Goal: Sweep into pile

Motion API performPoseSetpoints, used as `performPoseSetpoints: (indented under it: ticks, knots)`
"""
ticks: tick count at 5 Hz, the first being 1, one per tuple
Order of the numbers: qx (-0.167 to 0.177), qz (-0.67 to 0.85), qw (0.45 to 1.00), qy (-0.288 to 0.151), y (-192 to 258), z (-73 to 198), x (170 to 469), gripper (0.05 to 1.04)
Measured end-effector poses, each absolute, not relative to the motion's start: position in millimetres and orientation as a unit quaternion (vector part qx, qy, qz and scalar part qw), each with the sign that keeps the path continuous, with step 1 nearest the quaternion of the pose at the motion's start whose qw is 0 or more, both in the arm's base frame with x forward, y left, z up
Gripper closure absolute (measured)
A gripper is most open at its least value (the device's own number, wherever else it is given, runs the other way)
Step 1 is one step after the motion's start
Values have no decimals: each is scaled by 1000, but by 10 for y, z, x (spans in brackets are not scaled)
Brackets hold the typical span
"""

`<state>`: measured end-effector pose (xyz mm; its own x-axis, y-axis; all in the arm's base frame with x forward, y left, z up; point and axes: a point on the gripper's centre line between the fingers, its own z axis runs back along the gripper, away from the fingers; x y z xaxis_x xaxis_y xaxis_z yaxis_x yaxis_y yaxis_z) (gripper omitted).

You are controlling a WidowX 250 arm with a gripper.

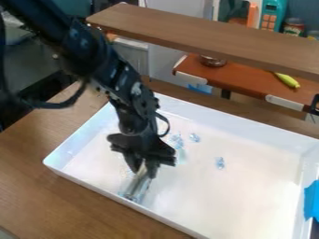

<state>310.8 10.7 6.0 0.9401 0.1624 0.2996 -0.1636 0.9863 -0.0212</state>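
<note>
Hand [142, 172] pinching a shiny tool [136, 188], which extends below it; clear bits [220, 163] lie apart, rightward in view.

Robot arm [87, 51], one: black throughout, built of bulky upper links that narrow towards the wrist [132, 116]. Surface bears small pale, roundish spots [74, 33] on the upper link and lighter grey patches [135, 88] lower down; whether these are screws, markings or glints is unclear. Cables, two visible: a thick black one [56, 104] that sags in a loop beside the upper arm, and a thinner black loop [167, 122] at the wrist. Gripper [142, 174], one: black, with a broad, angular, lobed housing [144, 145] and two dark fingers [132, 161].
</note>
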Motion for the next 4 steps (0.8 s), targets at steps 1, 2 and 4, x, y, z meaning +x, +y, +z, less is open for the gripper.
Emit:
performPoseSetpoints:
  ticks: [1, 2, 4]
  knots:
    - [35, 86, 982, -163, 251, 75, 3132, 746]
    - [-17, 36, 987, -154, 8, 176, 3097, 746]
    - [-164, 56, 974, -143, -840, 623, 3165, 746]
